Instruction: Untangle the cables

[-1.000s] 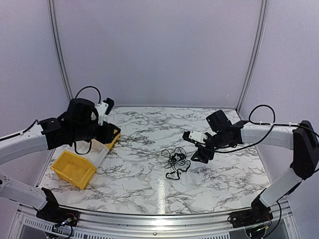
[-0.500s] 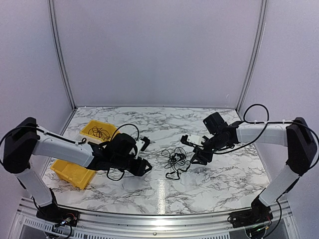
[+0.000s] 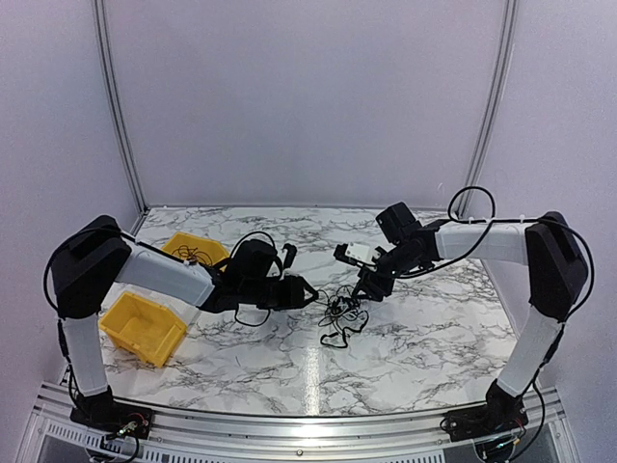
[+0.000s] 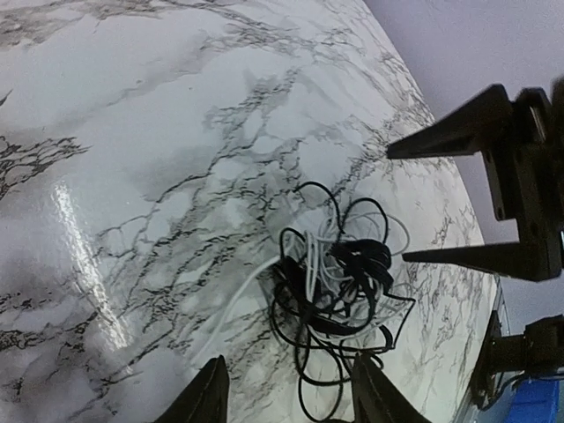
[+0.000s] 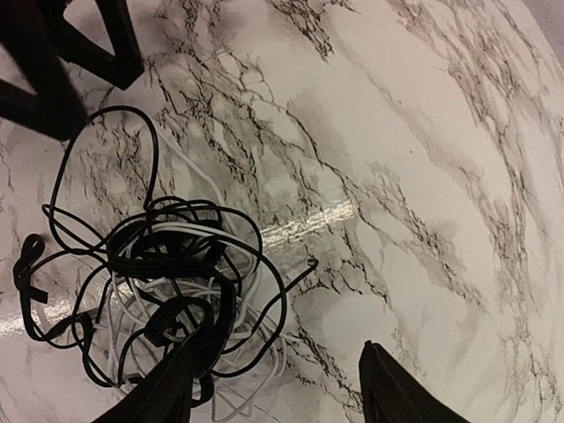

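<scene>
The cables (image 3: 339, 311) lie as one knotted clump of thin black wires, with some white strands, on the marble table. My left gripper (image 3: 311, 292) is open just left of the clump, low over the table. In the left wrist view the clump (image 4: 339, 273) lies just ahead of my open left gripper (image 4: 291, 392). My right gripper (image 3: 363, 288) is open at the clump's right edge. In the right wrist view the clump (image 5: 167, 273) reaches my right gripper's (image 5: 278, 379) left finger (image 5: 167, 388). Neither holds anything.
Two yellow bins stand at the left: a near one (image 3: 128, 340) and a far one (image 3: 177, 244) with black wires (image 3: 197, 257) in it. The opposite gripper's fingers show in each wrist view, the right's (image 4: 458, 132) and the left's (image 5: 75, 44).
My left arm has swung from over the yellow bins rightward and down to the clump. My right gripper has moved left, closer to the clump. The clump has not moved.
</scene>
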You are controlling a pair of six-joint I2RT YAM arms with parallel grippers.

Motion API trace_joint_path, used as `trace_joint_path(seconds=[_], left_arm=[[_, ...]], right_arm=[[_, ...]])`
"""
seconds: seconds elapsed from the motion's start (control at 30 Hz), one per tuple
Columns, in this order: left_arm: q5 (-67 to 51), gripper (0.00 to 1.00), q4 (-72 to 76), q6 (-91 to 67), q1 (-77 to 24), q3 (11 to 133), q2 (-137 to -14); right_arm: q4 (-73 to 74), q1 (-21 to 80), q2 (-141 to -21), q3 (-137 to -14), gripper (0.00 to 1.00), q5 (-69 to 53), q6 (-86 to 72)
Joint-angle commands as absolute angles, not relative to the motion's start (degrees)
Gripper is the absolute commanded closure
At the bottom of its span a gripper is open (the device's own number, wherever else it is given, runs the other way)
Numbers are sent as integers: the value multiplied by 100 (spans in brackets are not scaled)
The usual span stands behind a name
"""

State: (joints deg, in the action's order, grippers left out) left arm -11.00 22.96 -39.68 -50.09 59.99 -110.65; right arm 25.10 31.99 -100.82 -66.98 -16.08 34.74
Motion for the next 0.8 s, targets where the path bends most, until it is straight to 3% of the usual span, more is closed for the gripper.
trace_joint_path(seconds=[0.0,0.27,0.5,0.67,0.77], left_arm=[[-1687,56,2769,-4473,-4849,6295,-11476],[-2122,72,3145,-4571,-4834,6587,-11926],[-1954,99,3244,-4573,-4836,6386,-11803],[-1709,100,3243,-4495,-4839,5902,-11373],[-1528,100,3216,-4448,-4784,5492,-10932]], right_arm=[[2396,3290,-10139,-6864,35,-1711,3405],[2312,3482,-10240,-6846,35,-1748,3319],[2260,3611,-10630,-6982,34,-1651,3278],[2191,3611,-11024,-7040,35,-1465,3223],[2182,3610,-11191,-6983,45,-1459,3196]])
